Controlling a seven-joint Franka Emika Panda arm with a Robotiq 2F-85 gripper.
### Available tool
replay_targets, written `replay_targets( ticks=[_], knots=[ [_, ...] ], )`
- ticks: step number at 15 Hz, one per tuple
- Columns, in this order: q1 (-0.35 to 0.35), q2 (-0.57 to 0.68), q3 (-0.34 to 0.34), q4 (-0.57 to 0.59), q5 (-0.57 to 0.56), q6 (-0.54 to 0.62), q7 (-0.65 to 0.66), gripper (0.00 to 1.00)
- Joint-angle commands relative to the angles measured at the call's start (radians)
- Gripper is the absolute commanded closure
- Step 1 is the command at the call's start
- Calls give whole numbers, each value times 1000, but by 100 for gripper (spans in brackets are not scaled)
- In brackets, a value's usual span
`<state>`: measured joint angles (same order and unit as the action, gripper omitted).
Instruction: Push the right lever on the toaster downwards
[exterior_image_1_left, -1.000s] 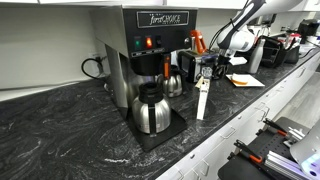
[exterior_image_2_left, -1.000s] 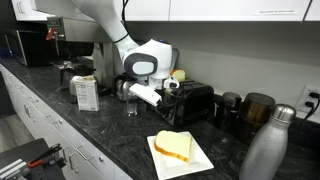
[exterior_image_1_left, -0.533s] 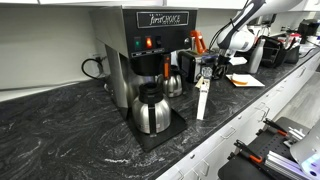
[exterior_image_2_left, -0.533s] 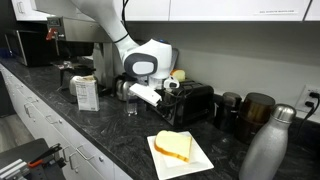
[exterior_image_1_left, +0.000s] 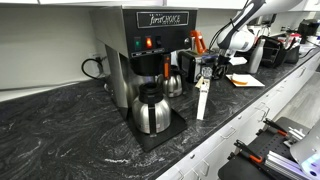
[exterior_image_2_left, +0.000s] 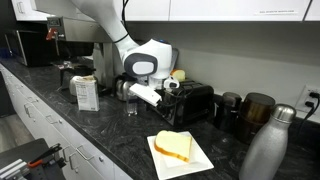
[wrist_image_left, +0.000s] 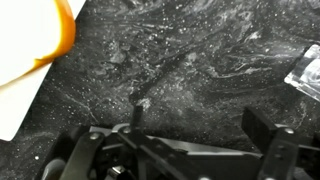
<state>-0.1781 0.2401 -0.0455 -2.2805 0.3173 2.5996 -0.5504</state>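
A black-and-steel coffee brewer (exterior_image_1_left: 150, 40) stood on the dark marbled table (exterior_image_1_left: 60, 130), with a round steel carafe (exterior_image_1_left: 151, 110) on its warming base. In an exterior view, sliced bread (exterior_image_2_left: 173, 146) lay on a square white plate (exterior_image_2_left: 200, 161). A steel bottle (exterior_image_2_left: 265, 150) stood near it and a small carton (exterior_image_2_left: 87, 93) well apart.

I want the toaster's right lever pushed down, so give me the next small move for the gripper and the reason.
Probably nudge the gripper toward the end of the toaster before lowering. Its jaws stand open beside the toaster, and the wrist view shows only countertop between the fingers, no lever, so it seems not yet lined up.
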Motion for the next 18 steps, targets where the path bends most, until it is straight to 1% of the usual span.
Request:
replay_targets(
  ticks=[1,8,9,18],
  knots=[
    [-27,9,25,12,15,6,-11,0],
    [-27,9,25,12,15,6,-11,0],
    [-18,-1,18,0,-10,0,8,0],
    [-18,-1,18,0,-10,0,8,0]
  ],
)
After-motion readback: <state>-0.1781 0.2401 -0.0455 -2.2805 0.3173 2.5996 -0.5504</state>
